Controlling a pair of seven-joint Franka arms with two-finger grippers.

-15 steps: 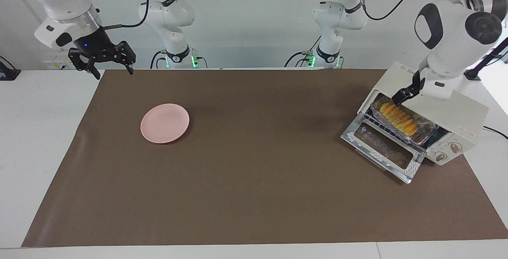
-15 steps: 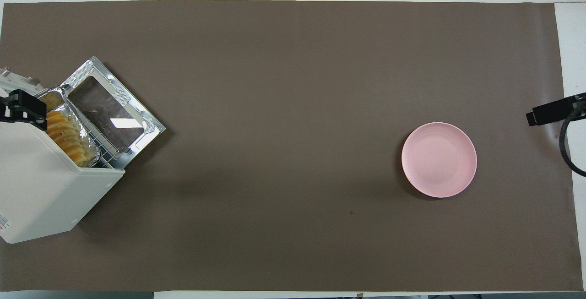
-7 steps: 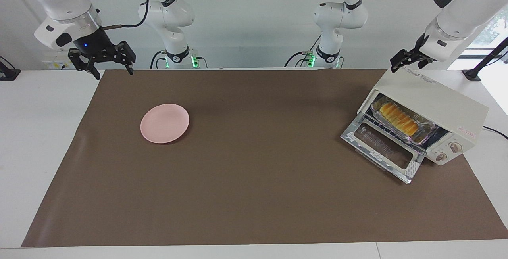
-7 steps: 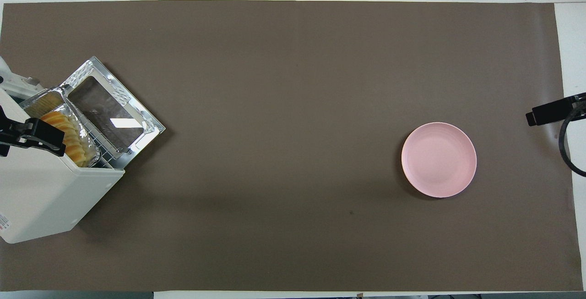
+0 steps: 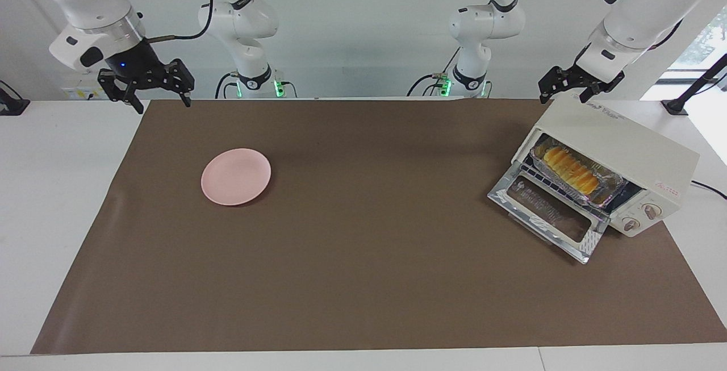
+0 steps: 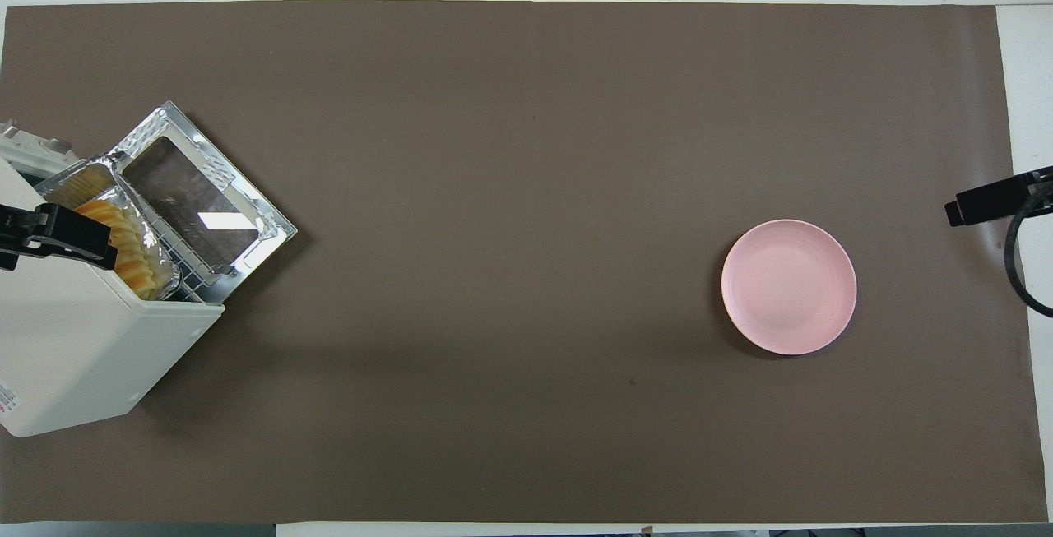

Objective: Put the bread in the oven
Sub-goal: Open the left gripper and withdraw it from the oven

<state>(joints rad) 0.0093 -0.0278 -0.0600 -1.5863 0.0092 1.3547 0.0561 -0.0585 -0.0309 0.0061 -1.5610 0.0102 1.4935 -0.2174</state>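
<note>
both grippers, left gripper [image 5: 563,91] over the oven [image 5: 619,149], right gripper [image 5: 152,90] at the mat's [image 5: 363,280] edge, gape empty.

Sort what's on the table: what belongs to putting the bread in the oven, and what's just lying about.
Part of the job:
- bread, in the foil tray on the oven rack
- oven, door down
- left claw, open, over the oven's top

Lying about:
- pink plate
- right claw, open, waiting

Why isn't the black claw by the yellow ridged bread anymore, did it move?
Yes. The left gripper has risen away from the yellow ridged bread and now hangs open above the cream-white toaster oven's top corner nearest the robots.
</note>
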